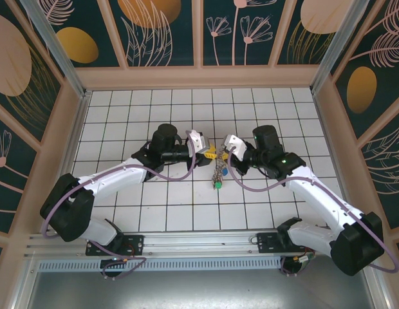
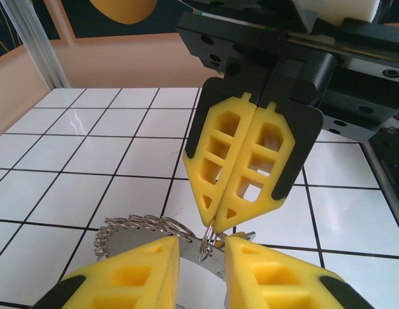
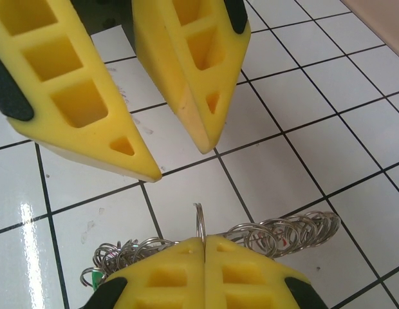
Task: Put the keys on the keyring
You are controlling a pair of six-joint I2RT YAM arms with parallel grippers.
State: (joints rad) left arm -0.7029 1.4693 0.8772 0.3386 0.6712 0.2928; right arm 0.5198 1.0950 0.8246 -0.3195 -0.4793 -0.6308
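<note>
Both grippers meet above the middle of the tiled floor. My right gripper (image 1: pixel 224 152) (image 3: pixel 204 239) is shut on a small split ring (image 3: pixel 199 222) that stands on edge from its fingertips. From that ring the keyring (image 1: pixel 219 172) (image 3: pixel 296 233), a chain of many small silvery rings, hangs to both sides. A green tag (image 1: pixel 217 185) (image 3: pixel 90 278) dangles at the low end; single keys are too small to tell. My left gripper (image 1: pixel 209 153) (image 2: pixel 201 248) faces it, open, its fingertips on either side of the split ring (image 2: pixel 206 244) without touching. A flat silvery band (image 2: pixel 125 242) lies under them.
The white tiled floor (image 1: pixel 122 116) is boxed in by peach walls (image 1: pixel 199 76) at the back and on both sides. A metal rail (image 1: pixel 186 248) with the arm bases runs along the near edge.
</note>
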